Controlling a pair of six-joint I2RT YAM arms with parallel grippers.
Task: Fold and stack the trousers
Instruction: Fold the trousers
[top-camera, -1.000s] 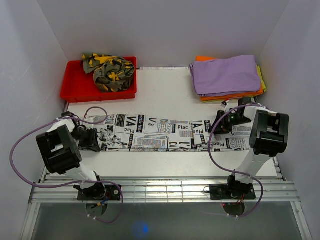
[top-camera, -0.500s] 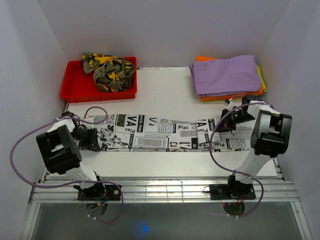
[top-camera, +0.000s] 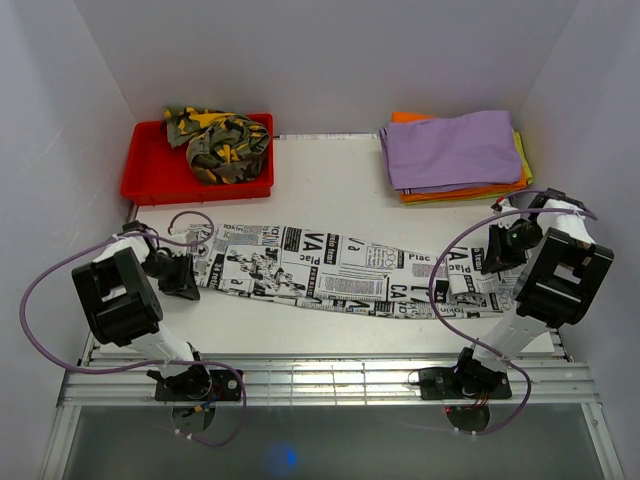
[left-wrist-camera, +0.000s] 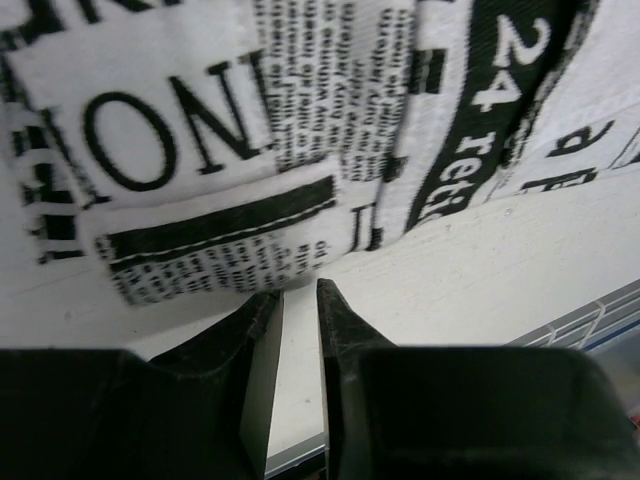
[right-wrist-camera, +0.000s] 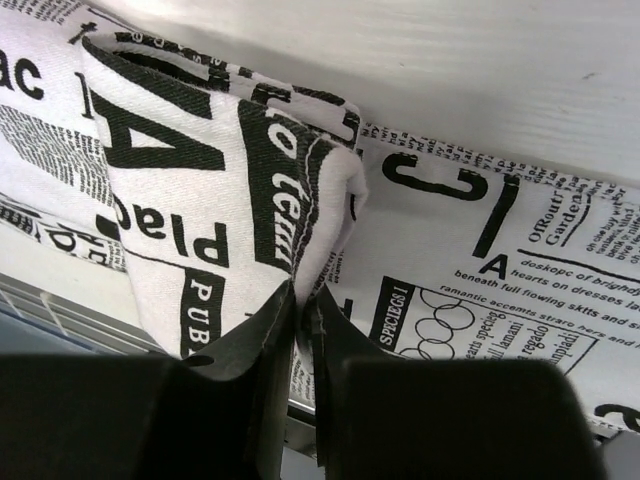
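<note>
The white trousers with black newspaper lettering lie stretched in a slanted band across the table. My right gripper is at their right end, shut on a raised fold of the cloth, which is pinched between its tips. My left gripper sits at their left end. Its fingers stand a narrow gap apart with bare table showing between them, and the printed cloth edge lies just past the tips. The camouflage trousers lie crumpled in a red tray.
The red tray stands at the back left. A stack of folded purple, orange and yellow cloths lies at the back right. White walls close in both sides, and the metal rail runs along the near edge.
My right gripper has shut on the trousers' right end and moved right toward the wall, drawing the cloth out longer and slanted. The left gripper has hardly moved.
</note>
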